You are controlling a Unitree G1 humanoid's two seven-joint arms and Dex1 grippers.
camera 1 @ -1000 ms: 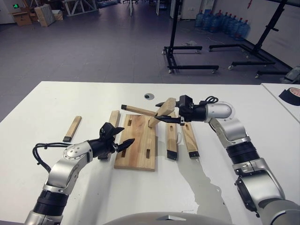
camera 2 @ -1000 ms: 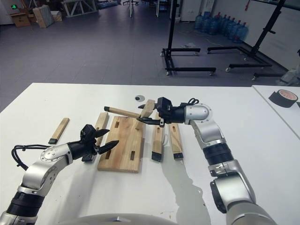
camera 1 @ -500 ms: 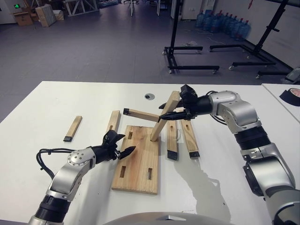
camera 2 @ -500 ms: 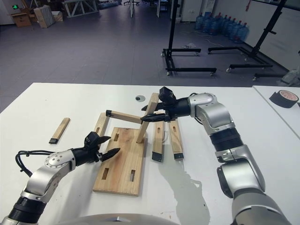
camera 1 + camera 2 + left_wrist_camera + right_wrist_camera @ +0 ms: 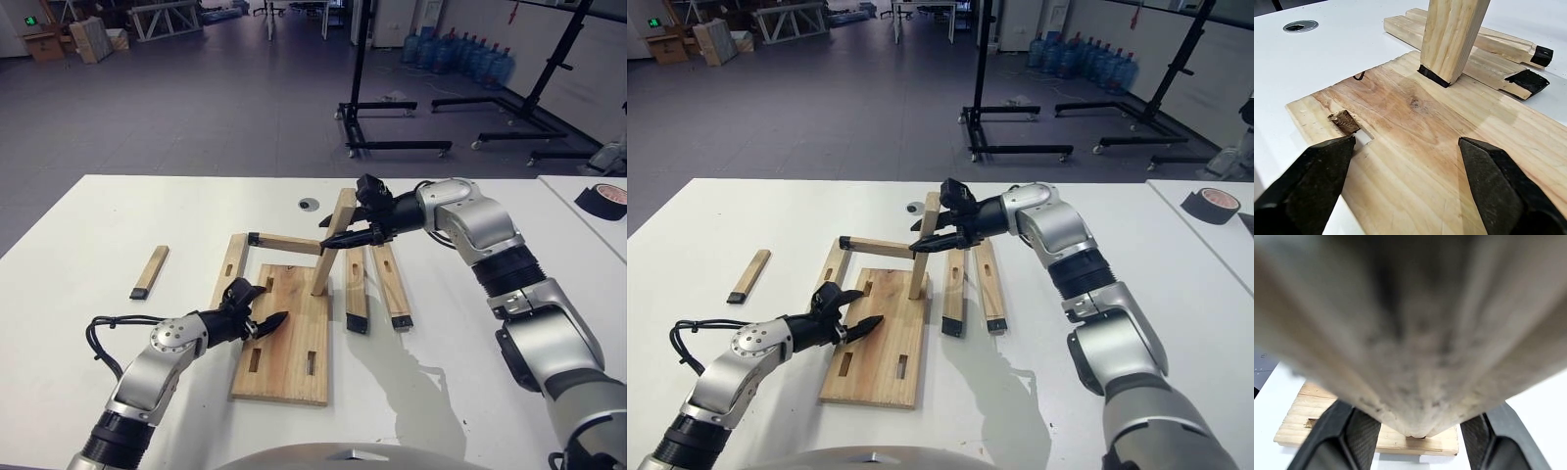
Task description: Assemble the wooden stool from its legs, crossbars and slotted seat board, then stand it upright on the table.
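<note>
Right claw: closed on the held leg at about mid-length. In the right wrist view one finger is seen on each side of the wood.
Left claw: spread wide and empty, held low over the far-left part of the seat board. In the left wrist view one fingertip is seen at the board's edge beside a slot, and the other is over bare wood.
Held leg: stood on end and tilted, with its top leaned toward the robot's right. The black-capped foot is set on the far part of the seat board. Whether it is seated in a slot cannot be told.
Crossbar: joined to the held leg close to the grip and carried roughly level toward the left. Its black-tipped free end is found at the top of the flat leg. Contact there cannot be judged.
Seat board: laid flat on the white surface, with its long side running away from the robot and slots cut through it.
Flat leg: laid on the surface just beside the board's far-left corner.
Inner spare leg and outer spare leg: laid side by side just right of the board, with their black ends turned toward the robot.
Short piece: laid well apart to the left.
</note>
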